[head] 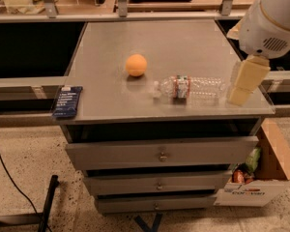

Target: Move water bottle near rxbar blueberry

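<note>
While the water bottle lies on its side on the right front part of the grey table top, its white cap points left and its base points right toward the gripper. A red, white and green label band wraps the bottle close to the cap end. The gripper, cream-coloured, hangs just beside the bottle's base at the right edge of the table, under the large white arm housing that fills the upper right corner. Whether the gripper is spread apart or closed together cannot be told from this angle, and it is not clear whether it touches the bottle.

At the opposite side, the rxbar blueberry lies flat at the front left corner of the table, its long side running front to back, well apart from the bottle. An orange ball sits between them, further back on the table, near the bottle's cap but not touching it.

Below the top, 3 grey drawers are stacked, each with 1 small knob. On the floor to the right stands a cardboard box holding packaged items, and a black cable trails across the speckled floor on the left.
</note>
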### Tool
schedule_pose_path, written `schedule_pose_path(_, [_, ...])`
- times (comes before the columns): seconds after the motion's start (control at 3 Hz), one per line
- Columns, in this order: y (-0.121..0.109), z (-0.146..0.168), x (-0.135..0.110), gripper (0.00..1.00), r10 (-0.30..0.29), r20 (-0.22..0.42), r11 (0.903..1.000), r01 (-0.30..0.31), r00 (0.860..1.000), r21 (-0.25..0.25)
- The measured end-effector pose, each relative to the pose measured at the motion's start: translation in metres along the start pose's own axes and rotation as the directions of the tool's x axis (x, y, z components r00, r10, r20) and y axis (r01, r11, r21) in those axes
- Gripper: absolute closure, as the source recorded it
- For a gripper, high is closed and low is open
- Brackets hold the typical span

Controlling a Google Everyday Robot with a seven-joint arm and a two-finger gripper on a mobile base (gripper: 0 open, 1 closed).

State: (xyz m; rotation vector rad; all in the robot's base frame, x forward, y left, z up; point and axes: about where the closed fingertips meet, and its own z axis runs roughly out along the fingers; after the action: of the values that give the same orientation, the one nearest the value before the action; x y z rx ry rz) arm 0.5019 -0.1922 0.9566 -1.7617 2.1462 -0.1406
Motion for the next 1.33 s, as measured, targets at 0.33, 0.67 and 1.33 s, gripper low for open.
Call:
schedule_pose_path(0.33, [-0.021,0.024,-0.002,0.00,-0.028,0.032,0.9996,0.029,0.999,-0.002])
schedule_pose_path(0.67, [-0.030,0.049,-0.006,0.00,-0.065,0.066,0.9971,0.068,0.996,-0.034])
schedule_pose_path(1.33, [-0.029,0.095,-0.013,0.00,-0.077,0.104,0.9884,0.090,0.992,-0.122])
